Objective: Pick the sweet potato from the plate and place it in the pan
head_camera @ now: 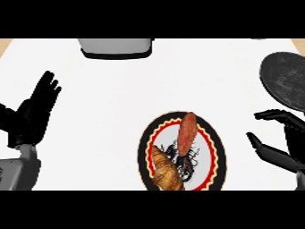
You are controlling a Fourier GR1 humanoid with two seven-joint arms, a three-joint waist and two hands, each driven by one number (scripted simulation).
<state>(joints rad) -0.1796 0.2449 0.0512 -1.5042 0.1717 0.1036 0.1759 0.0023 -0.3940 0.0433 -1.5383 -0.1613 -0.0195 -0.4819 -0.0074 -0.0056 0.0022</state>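
Observation:
A reddish-brown sweet potato (188,130) lies on the round patterned plate (213,152) at the lower middle of the counter. A dark round pan (291,80) sits at the right edge, its handle running down behind my right hand. That right hand (298,142) hovers to the right of the plate, below the pan, fingers relaxed and holding nothing. My left hand (31,114) rests open at the left with its fingers up, far from the plate.
A golden croissant (167,171) lies on the plate's lower left, close to the sweet potato. A grey appliance (116,47) stands at the counter's back edge. Wooden floor shows past both upper corners.

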